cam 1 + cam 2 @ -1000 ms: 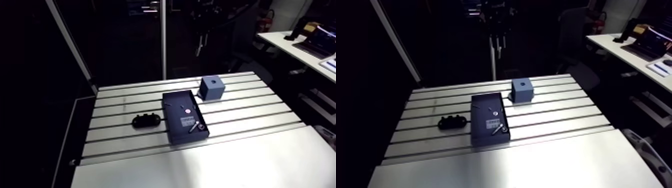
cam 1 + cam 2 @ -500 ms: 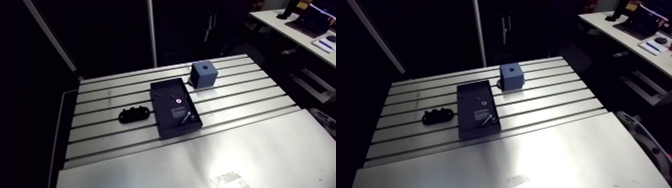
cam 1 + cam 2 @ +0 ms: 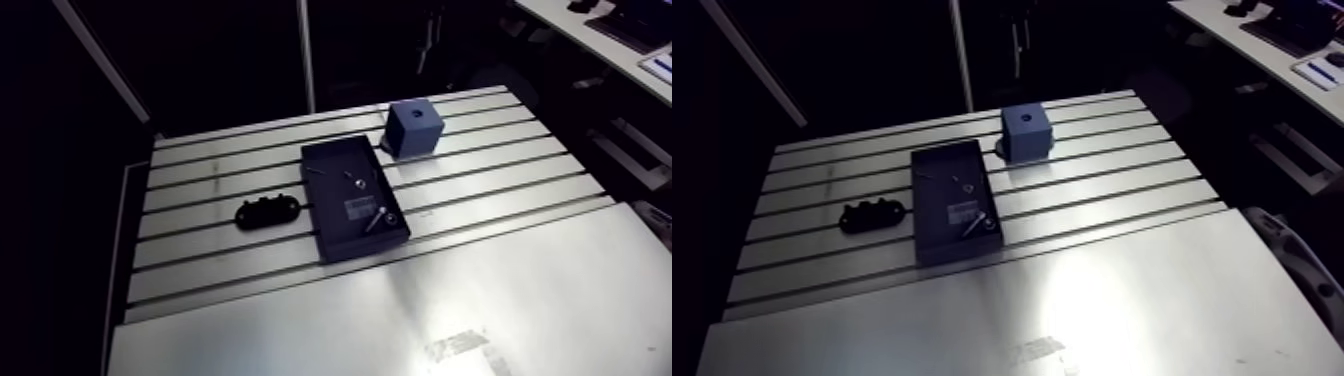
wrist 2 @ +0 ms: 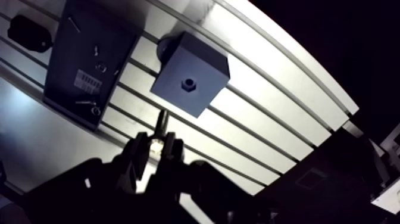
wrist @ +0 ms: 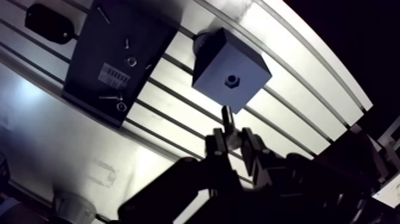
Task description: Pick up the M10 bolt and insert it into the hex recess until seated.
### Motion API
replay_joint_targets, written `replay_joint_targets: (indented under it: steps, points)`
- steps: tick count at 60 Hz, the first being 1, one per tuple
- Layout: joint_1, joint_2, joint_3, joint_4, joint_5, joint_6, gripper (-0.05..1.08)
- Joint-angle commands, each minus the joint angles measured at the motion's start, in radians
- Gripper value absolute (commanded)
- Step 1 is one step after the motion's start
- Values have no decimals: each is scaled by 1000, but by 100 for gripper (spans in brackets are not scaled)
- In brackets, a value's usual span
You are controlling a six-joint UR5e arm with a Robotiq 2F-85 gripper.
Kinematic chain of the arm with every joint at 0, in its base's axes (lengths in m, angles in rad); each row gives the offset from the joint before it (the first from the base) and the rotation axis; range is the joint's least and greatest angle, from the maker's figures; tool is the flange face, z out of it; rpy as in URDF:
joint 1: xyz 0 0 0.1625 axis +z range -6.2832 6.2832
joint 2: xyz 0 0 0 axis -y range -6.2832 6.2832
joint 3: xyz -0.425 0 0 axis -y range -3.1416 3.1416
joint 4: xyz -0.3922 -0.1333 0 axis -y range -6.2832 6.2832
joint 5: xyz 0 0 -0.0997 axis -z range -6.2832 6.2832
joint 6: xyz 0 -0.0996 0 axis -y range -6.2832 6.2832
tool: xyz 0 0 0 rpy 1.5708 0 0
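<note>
The gripper [image 5: 232, 142] is clamped on the M10 bolt [image 5: 227, 119], whose shank juts out ahead of its fingers over the slotted tabletop [image 5: 286, 116], pointing toward but apart from the blue-grey block [image 5: 238, 56] with the hex recess [image 5: 231, 79] in its top face, while a dark tray [image 5: 95, 47] of small hardware lies beside the block.

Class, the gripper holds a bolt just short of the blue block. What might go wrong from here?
1. The bolt sticks out well past the gripper, which seems to clamp only one end, so it may tilt or slip on contact.
2. The hex recess in the blue block looks small, and the bolt is not yet lined up with it; a slight offset could jam it on the rim.
</note>
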Motion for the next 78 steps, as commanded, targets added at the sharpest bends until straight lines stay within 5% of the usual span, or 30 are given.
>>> replay_joint_targets:
  steps: [1,7,15,35,78]
  points:
    - [0,46,-18,-28,-4,2,79]
    - [0,52,-20,-46,-8,0,79]
    - [0,65,-20,-76,-40,-26,79]
    - [1,65,-9,-75,-61,-44,79]
    - [-7,60,55,-132,-52,-43,79]
